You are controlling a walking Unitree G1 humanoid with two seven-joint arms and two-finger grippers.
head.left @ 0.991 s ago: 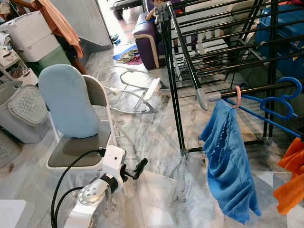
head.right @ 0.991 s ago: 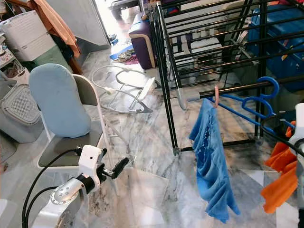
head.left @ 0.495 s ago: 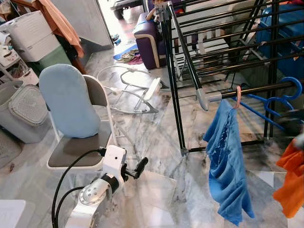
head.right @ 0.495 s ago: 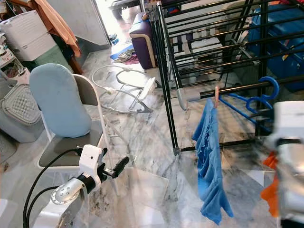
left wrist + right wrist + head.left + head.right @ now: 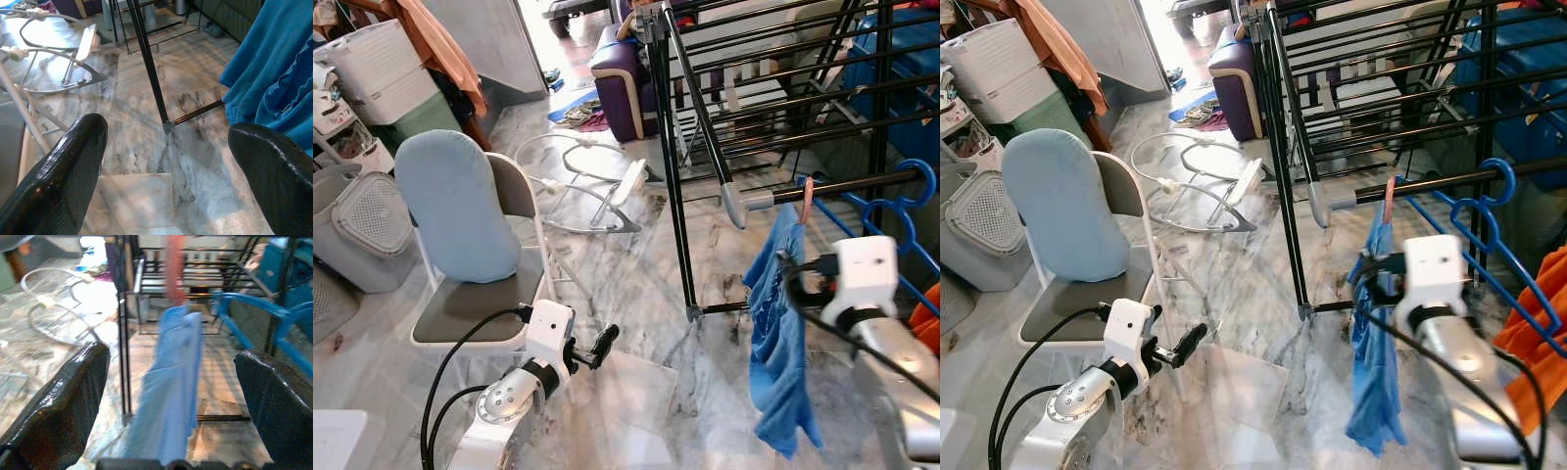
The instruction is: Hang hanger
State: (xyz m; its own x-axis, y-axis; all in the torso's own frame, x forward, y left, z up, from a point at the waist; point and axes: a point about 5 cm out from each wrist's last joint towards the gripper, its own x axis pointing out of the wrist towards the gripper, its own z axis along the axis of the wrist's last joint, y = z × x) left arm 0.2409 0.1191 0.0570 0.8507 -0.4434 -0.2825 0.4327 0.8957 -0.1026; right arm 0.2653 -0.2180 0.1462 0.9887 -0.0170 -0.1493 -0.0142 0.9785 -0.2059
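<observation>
Since 1 s ago your right claw moved, spread, toward the blue garment hanging on the rack rail; left claw spread, idle. Hanging looks done.

A blue garment on a pink hanger is shown centre right, below black rack bars. Blue hangers, orange cloth, grey-veined marble floor and a pale-blue chair cushion are seen.

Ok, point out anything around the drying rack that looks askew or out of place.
The blue garment hangs bunched and lopsided from a pink hanger at the very end of the rack's rail. A white tubular frame lies tipped over on the marble floor beside the rack.
</observation>
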